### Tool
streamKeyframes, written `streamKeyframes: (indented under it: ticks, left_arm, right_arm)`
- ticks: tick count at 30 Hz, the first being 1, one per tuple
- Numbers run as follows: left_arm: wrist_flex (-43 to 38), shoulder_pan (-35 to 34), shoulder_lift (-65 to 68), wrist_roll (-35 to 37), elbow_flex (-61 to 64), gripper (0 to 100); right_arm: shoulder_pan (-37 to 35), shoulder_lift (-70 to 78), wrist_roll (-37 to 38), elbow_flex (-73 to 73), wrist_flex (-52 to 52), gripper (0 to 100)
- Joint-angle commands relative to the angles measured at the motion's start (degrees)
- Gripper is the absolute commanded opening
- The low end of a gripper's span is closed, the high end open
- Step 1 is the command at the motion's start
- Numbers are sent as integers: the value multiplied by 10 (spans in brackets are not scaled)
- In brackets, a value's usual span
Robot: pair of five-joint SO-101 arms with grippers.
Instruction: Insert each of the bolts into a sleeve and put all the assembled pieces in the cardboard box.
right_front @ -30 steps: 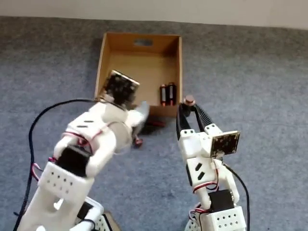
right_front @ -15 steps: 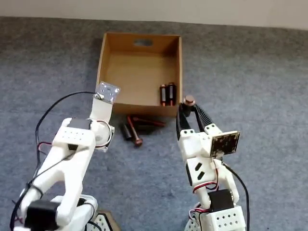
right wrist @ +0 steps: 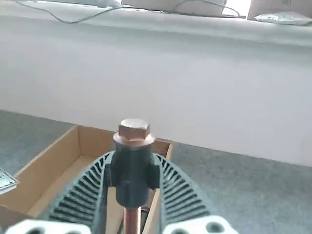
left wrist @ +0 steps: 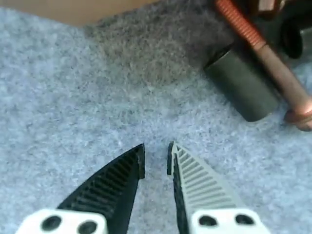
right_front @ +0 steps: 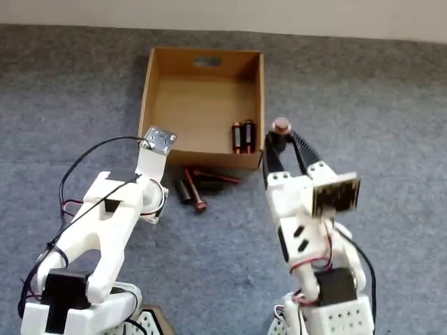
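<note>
My right gripper (right_front: pixel 281 143) is shut on a dark sleeve with a copper bolt (right wrist: pixel 132 134) through it, held upright beside the near right corner of the cardboard box (right_front: pixel 150 84). Two assembled pieces (right_front: pixel 243 137) lie inside the box by its right wall. Loose copper bolts (right_front: pixel 194 190) and dark sleeves (right_front: pixel 213 185) lie on the carpet just in front of the box. My left gripper (left wrist: pixel 156 156) hovers low over bare carpet, slightly open with nothing in it, a short way from a sleeve (left wrist: pixel 243 90) and a bolt (left wrist: pixel 265 53).
Grey carpet (right_front: pixel 377 105) covers the whole work area, with free room on both sides of the box. A black cable (right_front: pixel 77 171) loops off the left arm. A pale wall (right wrist: pixel 195 73) rises behind the box.
The left arm has swung back from over the loose pieces and now sits left of them. The right gripper has lifted its bolt and sleeve a little higher.
</note>
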Motion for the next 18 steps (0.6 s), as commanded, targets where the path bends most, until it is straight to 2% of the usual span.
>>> streamKeyframes:
  ticks: [1,4,10,18]
  left_arm:
    - [-7,7,1,-4,-10,98]
    - [-7,7,1,-4,-10,98]
    - [-7,7,1,-4,-9,98]
    - [-6,7,1,-4,-9,98]
  right_arm:
    - [-3,176,-30,-159,-2,9]
    - [-3,343,-76,-255,-1,9]
    - [-6,638,-80,-421,0,9]
    - [-63,893,-81,-619,1,8]
